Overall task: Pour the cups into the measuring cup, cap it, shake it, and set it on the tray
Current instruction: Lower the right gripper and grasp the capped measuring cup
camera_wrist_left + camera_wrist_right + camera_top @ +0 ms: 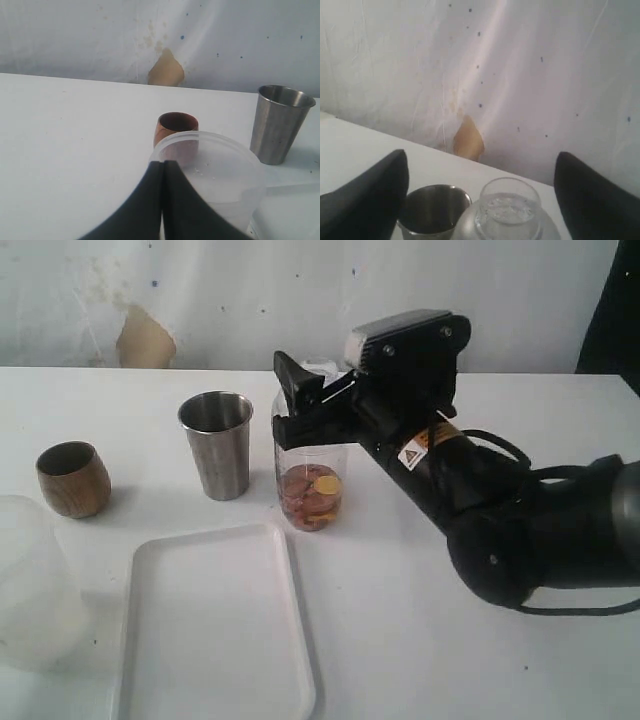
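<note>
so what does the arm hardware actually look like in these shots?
Right arm: matte black rounded links and a bulbous joint. A grey-topped camera block sits at the wrist, with a small white-and-yellow warning sticker and a black cable running alongside. Right gripper: black wedge-shaped fingers. Left gripper: two smooth black tapered fingers; the rest of that arm is out of view.
</note>
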`<action>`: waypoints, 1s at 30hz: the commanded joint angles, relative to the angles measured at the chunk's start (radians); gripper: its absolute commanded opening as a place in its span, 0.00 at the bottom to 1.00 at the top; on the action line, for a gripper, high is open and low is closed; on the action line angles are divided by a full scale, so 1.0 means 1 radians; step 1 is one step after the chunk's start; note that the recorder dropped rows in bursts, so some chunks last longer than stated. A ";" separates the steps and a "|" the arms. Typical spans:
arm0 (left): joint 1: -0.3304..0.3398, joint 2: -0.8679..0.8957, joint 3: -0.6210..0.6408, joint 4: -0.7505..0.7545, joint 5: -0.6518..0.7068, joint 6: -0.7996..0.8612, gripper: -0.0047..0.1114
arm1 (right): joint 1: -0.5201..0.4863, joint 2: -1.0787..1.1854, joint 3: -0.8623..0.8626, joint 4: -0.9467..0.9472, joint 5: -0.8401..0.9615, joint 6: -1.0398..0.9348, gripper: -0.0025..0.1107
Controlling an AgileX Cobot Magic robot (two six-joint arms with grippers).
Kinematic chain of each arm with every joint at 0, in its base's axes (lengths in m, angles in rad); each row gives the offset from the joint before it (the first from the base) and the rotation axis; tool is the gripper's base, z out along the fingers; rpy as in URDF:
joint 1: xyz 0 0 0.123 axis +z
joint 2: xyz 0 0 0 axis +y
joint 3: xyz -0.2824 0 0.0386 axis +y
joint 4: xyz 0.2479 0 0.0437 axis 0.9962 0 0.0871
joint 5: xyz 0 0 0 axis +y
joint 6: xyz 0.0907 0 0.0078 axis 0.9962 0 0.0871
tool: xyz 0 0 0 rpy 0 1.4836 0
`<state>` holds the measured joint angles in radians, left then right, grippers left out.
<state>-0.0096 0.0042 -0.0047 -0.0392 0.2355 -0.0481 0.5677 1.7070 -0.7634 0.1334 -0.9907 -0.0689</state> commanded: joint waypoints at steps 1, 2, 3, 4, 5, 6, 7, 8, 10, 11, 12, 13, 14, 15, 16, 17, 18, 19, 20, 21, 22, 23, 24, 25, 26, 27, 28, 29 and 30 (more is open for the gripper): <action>-0.006 -0.004 0.005 0.008 -0.001 0.001 0.04 | 0.002 0.085 -0.005 0.006 -0.144 0.011 0.67; -0.006 -0.004 0.005 0.008 -0.001 0.001 0.04 | 0.002 0.108 -0.018 0.006 -0.152 0.011 0.67; -0.006 -0.004 0.005 0.008 -0.001 0.001 0.04 | 0.002 0.124 -0.032 0.006 -0.156 0.011 0.67; -0.006 -0.004 0.005 0.008 -0.001 0.001 0.04 | 0.002 0.132 -0.040 0.006 -0.156 0.011 0.67; -0.006 -0.004 0.005 0.008 -0.001 0.001 0.04 | 0.002 0.140 -0.046 0.008 -0.156 0.011 0.67; -0.006 -0.004 0.005 0.008 -0.001 0.001 0.04 | 0.002 0.146 -0.051 0.014 -0.158 0.011 0.67; -0.006 -0.004 0.005 0.008 -0.001 0.001 0.04 | 0.002 0.156 -0.062 0.024 -0.158 0.009 0.67; -0.006 -0.004 0.005 0.008 -0.001 0.001 0.04 | 0.002 0.165 -0.070 0.033 -0.158 0.004 0.65; -0.006 -0.004 0.005 0.008 -0.001 0.001 0.04 | 0.002 0.180 -0.089 0.035 -0.158 -0.005 0.61; -0.006 -0.004 0.005 0.008 -0.001 0.001 0.04 | 0.002 0.184 -0.097 0.035 -0.158 -0.005 0.61; -0.006 -0.004 0.005 0.008 -0.001 0.001 0.04 | 0.002 0.194 -0.106 0.045 -0.158 -0.005 0.61; -0.006 -0.004 0.005 0.008 -0.001 0.001 0.04 | 0.002 0.199 -0.111 0.050 -0.156 -0.005 0.61; -0.006 -0.004 0.005 0.008 -0.001 0.001 0.04 | 0.000 0.203 -0.113 0.053 -0.156 -0.007 0.61; -0.006 -0.004 0.005 0.008 -0.001 0.001 0.04 | 0.000 0.206 -0.116 0.054 -0.159 -0.006 0.61; -0.006 -0.004 0.005 0.008 -0.001 0.001 0.04 | 0.000 0.207 -0.123 0.057 -0.152 -0.015 0.61; -0.006 -0.004 0.005 0.008 -0.001 0.001 0.04 | 0.000 0.207 -0.123 0.062 -0.155 -0.022 0.60; -0.006 -0.004 0.005 0.008 -0.001 0.001 0.04 | 0.000 0.207 -0.124 0.088 -0.155 -0.031 0.58; -0.006 -0.004 0.005 0.008 -0.001 0.001 0.04 | 0.000 0.207 -0.124 0.100 -0.155 -0.031 0.56; -0.006 -0.004 0.005 0.008 -0.001 0.001 0.04 | 0.000 0.207 -0.124 0.116 -0.155 -0.033 0.49; -0.006 -0.004 0.005 0.008 -0.001 0.001 0.04 | 0.000 0.207 -0.124 0.122 -0.157 -0.038 0.44; -0.006 -0.004 0.005 0.008 -0.001 0.001 0.04 | 0.000 0.207 -0.124 0.123 -0.157 -0.040 0.34; -0.006 -0.004 0.005 0.008 -0.001 0.001 0.04 | 0.000 0.207 -0.124 0.123 -0.147 -0.040 0.24; -0.006 -0.004 0.005 0.008 -0.001 0.001 0.04 | 0.000 0.207 -0.124 0.123 -0.138 -0.040 0.17; -0.006 -0.004 0.005 0.008 -0.001 0.001 0.04 | 0.000 0.207 -0.127 0.123 -0.124 -0.040 0.05; -0.006 -0.004 0.005 0.008 -0.001 0.001 0.04 | 0.000 0.207 -0.134 0.123 -0.105 -0.042 0.02; -0.006 -0.004 0.005 0.008 -0.001 0.001 0.04 | 0.000 0.205 -0.154 0.123 -0.045 -0.051 0.02; -0.006 -0.004 0.005 0.008 -0.001 0.001 0.04 | 0.000 0.201 -0.166 0.123 0.002 -0.061 0.02; -0.006 -0.004 0.005 0.008 -0.001 0.001 0.04 | 0.000 0.195 -0.184 0.121 0.053 -0.071 0.02; -0.006 -0.004 0.005 0.008 -0.001 0.001 0.04 | 0.000 0.191 -0.203 0.121 0.103 -0.090 0.02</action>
<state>-0.0096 0.0042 -0.0047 -0.0392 0.2355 -0.0481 0.5678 1.9096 -0.9310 0.2526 -1.0314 -0.1213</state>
